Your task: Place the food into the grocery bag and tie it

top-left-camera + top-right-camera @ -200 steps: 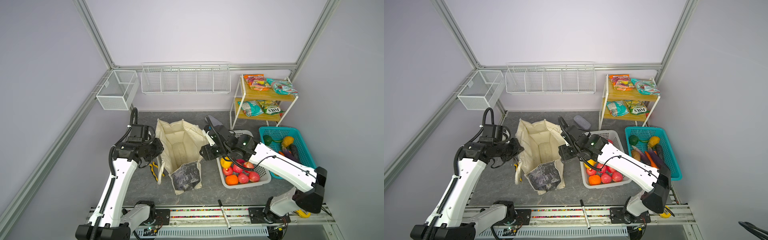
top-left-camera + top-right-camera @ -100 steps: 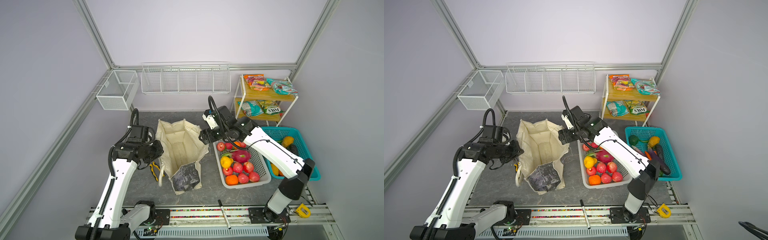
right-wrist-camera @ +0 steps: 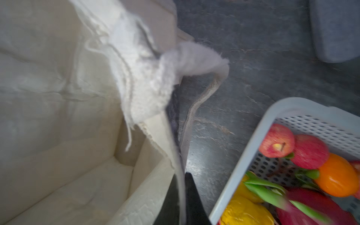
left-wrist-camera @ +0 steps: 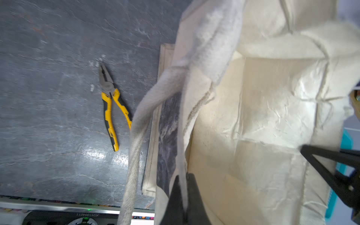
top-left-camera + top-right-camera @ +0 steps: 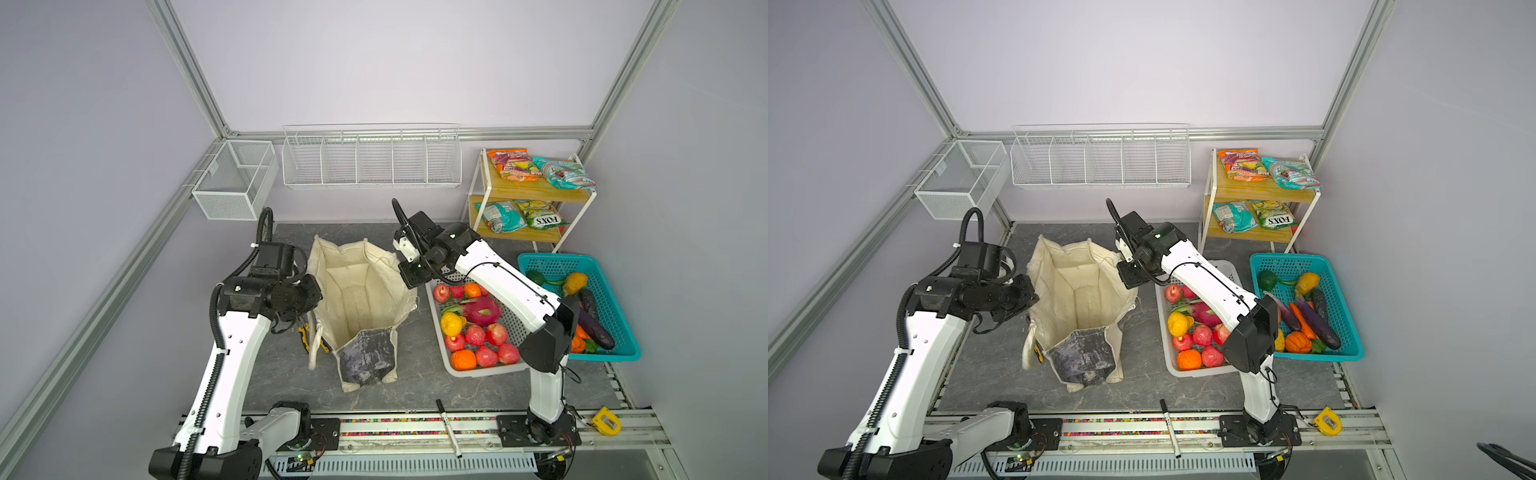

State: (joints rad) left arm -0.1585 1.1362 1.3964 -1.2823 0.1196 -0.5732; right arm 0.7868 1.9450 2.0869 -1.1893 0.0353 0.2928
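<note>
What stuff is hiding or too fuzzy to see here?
- Grey case: right wrist view, cut off by the picture's edge.
- Pliers: a top view, mostly behind the handle of the grocery bag.
- Some fruit in the white basket: both top views, hidden under the right arm.

The left arm (image 5: 237, 345) rose steeply from its base and bent forward at the elbow. The left gripper (image 4: 182, 180) had its fingers (image 4: 194, 194) pressed together on the grocery bag (image 5: 361, 299) rim. The right arm (image 5: 511, 286) reached inward, and the right gripper (image 3: 181, 179) pinched the opposite rim.
</note>
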